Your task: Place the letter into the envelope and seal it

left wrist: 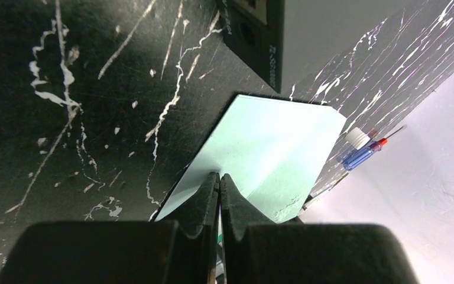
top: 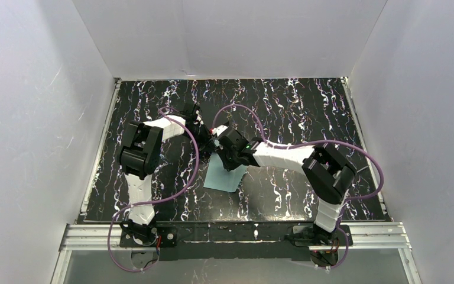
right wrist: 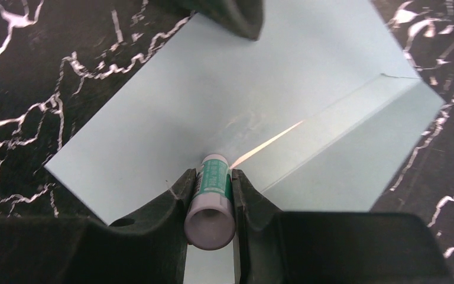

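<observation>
- While both arms bend inward toward the middle of the table (top: pixel 307 112), their wrists almost meet above the envelope (right wrist: pixel 171 100).
- The left gripper (left wrist: pixel 219 177) has its jaws pressed together at the envelope's edge; I cannot tell whether paper is pinched.
- The right gripper (right wrist: pixel 213 174) clamps a glue stick (right wrist: pixel 211 195), whose tip touches the envelope at 12 o'clock.
- The open flap (right wrist: pixel 360 148) points toward 5 o'clock in the right wrist view.
</observation>
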`<action>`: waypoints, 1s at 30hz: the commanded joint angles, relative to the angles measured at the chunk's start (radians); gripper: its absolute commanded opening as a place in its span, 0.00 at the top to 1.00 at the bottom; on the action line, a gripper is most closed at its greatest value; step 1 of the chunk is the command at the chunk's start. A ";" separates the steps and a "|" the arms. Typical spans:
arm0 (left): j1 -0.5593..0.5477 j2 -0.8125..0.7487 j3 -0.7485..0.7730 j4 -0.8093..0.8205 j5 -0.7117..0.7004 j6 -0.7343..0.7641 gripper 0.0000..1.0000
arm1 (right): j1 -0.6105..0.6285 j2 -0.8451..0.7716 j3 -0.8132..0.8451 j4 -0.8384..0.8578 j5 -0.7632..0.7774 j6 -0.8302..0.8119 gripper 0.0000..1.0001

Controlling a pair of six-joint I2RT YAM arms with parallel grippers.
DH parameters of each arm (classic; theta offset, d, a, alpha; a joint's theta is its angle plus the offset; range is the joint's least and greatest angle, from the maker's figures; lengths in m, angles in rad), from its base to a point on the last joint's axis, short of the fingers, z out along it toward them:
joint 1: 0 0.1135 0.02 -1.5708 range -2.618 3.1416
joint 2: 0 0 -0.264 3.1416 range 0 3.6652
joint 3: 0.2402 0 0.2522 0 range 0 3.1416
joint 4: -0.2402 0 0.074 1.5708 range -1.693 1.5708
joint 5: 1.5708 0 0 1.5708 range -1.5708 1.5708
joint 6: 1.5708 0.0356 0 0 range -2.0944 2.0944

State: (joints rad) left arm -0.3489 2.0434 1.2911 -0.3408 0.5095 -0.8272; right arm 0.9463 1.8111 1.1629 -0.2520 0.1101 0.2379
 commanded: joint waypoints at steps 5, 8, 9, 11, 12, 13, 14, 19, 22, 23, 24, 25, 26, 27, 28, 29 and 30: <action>-0.022 0.072 -0.041 -0.075 -0.132 0.056 1.00 | -0.030 0.082 0.006 -0.043 0.159 0.043 0.99; -0.022 0.067 -0.035 -0.071 -0.112 0.063 1.00 | -0.035 0.053 0.032 0.000 0.073 0.034 0.99; -0.024 0.064 -0.030 -0.070 -0.102 0.067 1.00 | -0.038 0.022 0.039 0.010 0.041 0.034 0.99; -0.023 0.055 -0.020 -0.071 -0.085 0.072 1.00 | -0.056 -0.026 0.066 -0.008 -0.020 0.053 0.99; -0.023 0.048 -0.016 -0.073 -0.078 0.074 1.00 | -0.073 -0.053 0.082 -0.033 -0.046 0.069 0.99; -0.022 0.043 -0.011 -0.076 -0.071 0.076 1.00 | -0.095 -0.082 0.095 -0.057 -0.080 0.086 0.99; -0.023 0.037 -0.005 -0.078 -0.066 0.077 1.00 | -0.124 -0.116 0.098 -0.069 -0.099 0.108 0.99; -0.023 0.015 0.017 -0.078 -0.050 0.073 1.00 | -0.309 -0.259 0.054 -0.082 -0.331 0.195 0.99; -0.022 -0.002 0.029 -0.076 -0.043 0.073 1.00 | -0.405 -0.288 0.023 -0.101 -0.434 0.214 0.99; -0.022 -0.008 0.034 -0.075 -0.036 0.073 1.00 | -0.422 -0.291 0.014 -0.115 -0.454 0.223 0.99; -0.024 -0.020 0.040 -0.072 -0.027 0.076 1.00 | -0.441 -0.293 0.008 -0.138 -0.467 0.236 0.99; -0.023 -0.033 0.042 -0.065 -0.017 0.078 1.00 | -0.459 -0.294 -0.001 -0.159 -0.481 0.253 0.99; -0.022 -0.047 0.040 -0.054 -0.003 0.078 1.00 | -0.478 -0.301 -0.015 -0.174 -0.490 0.276 0.99; -0.022 -0.059 0.040 -0.043 0.024 0.075 1.00 | -0.502 -0.310 -0.038 -0.177 -0.504 0.301 0.99; -0.022 -0.072 0.044 -0.037 0.047 0.072 0.98 | -0.528 -0.322 -0.070 -0.166 -0.527 0.337 0.99; -0.022 -0.084 0.050 -0.035 0.068 0.069 0.95 | -0.560 -0.337 -0.105 -0.150 -0.551 0.373 0.99; -0.022 -0.099 0.054 -0.036 0.079 0.066 0.91 | -0.589 -0.350 -0.161 -0.116 -0.580 0.415 0.99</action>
State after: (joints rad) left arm -0.3641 2.0342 1.3163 -0.3660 0.5228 -0.7704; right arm 0.4404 1.5108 1.1305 -0.3504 -0.3283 0.5030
